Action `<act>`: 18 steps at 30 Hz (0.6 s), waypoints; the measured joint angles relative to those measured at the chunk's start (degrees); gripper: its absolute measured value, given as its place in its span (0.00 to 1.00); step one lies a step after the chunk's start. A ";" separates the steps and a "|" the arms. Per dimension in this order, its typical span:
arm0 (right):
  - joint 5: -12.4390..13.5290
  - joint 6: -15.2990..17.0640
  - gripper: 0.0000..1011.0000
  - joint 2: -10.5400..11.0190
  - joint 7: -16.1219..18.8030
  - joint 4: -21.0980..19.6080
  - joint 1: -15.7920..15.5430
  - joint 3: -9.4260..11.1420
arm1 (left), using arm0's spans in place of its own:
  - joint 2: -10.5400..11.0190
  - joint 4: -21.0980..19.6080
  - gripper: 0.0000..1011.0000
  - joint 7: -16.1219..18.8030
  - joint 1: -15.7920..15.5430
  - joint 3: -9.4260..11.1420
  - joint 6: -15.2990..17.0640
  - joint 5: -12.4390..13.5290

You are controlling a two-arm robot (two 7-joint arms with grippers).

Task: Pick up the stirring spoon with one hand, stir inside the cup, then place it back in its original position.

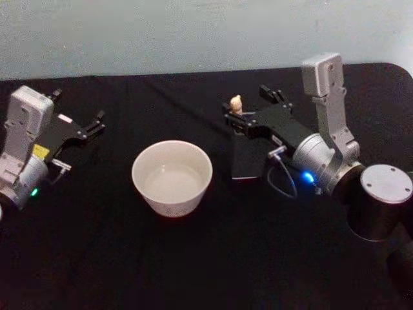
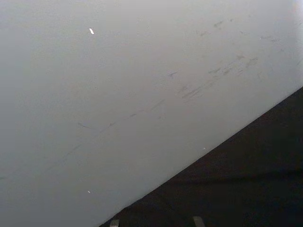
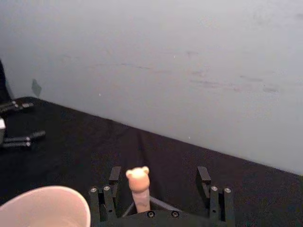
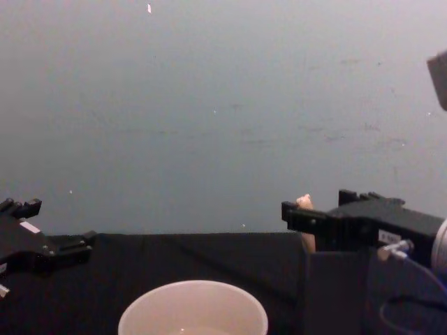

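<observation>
The stirring spoon (image 1: 236,103) stands upright in a dark square holder (image 1: 250,158); its beige handle and animal knob (image 3: 138,178) show, while the stem and bowl are hidden. My right gripper (image 1: 251,107) is open around the handle top, its fingers (image 3: 203,176) well apart, and the knob sits nearer one of them (image 4: 304,203). The cream-white cup (image 1: 172,177) stands to the left of the holder, its rim (image 3: 52,194) close by the gripper. My left gripper (image 1: 77,108) is parked open at the table's left, a short way from the cup.
A black cloth (image 1: 193,258) covers the table up to a pale grey wall (image 4: 223,105) behind. The right arm's elbow housing (image 1: 381,200) stands at the right front. Open cloth lies in front of the cup.
</observation>
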 joint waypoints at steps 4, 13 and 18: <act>1.66 -0.35 0.99 -0.04 1.07 -2.06 -0.16 1.02 | 0.00 0.00 0.99 0.00 0.00 0.00 0.00 0.00; 6.35 -2.27 0.99 -0.55 0.04 -5.81 -0.17 5.16 | 0.00 0.00 0.99 0.00 0.00 0.00 0.00 0.00; 5.76 -4.07 0.99 -0.67 -2.29 -4.53 0.27 6.62 | 0.00 0.00 0.99 0.00 0.00 0.00 0.00 0.00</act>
